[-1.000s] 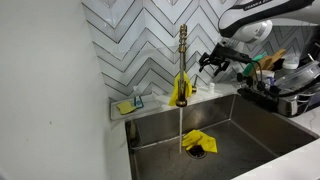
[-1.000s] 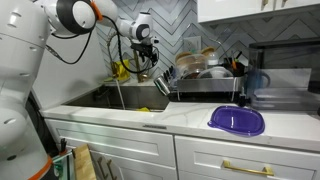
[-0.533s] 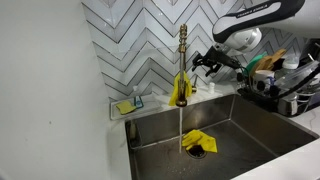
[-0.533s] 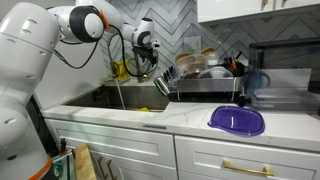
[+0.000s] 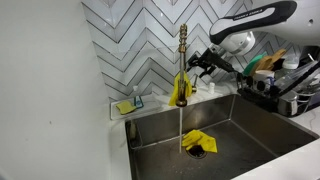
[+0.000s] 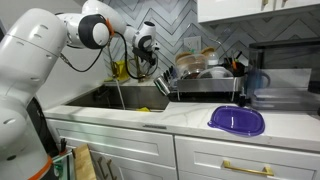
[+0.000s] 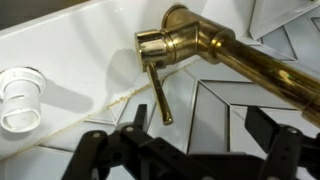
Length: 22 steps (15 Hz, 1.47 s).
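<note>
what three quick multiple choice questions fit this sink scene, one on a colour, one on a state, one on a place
1. What colour is the faucet?
A chrome
B brass gold
C black

2. How does the pincer stand?
A open, holding nothing
B shut on the faucet
C shut tight on nothing

3. Where does the yellow cloth lie?
A draped over the faucet
B in the pincer
C at the bottom of the sink

Answers:
1 B, the wrist view shows shiny gold metal.
2 A, its fingers stand wide apart with the faucet's lever ahead of them, untouched.
3 C, an exterior view shows it crumpled at the bottom of the basin.
</note>
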### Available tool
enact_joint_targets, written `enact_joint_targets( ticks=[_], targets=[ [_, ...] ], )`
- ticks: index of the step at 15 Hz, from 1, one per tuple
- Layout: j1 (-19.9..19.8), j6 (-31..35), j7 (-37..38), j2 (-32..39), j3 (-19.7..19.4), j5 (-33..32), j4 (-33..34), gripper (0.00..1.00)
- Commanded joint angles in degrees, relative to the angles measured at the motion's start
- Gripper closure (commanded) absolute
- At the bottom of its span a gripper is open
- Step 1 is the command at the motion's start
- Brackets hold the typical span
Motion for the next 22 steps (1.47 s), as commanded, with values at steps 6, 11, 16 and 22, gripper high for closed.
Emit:
enact_joint_targets(
  ticks=[6,11,16,22],
  targets=[
    [-2.7,-4.0,-6.2,1.8,4.7,4.1,2.6,0.00],
    [-3.5,-7.9,-8.0,1.9,6.2,4.1,2.5,0.00],
    [-3.9,-8.0,-10.3,2.2,7.6,5.1,2.7,0.00],
    [-3.0,-10.3,-9.2,0.7,4.4,-0.6,2.1,0.00]
  ],
)
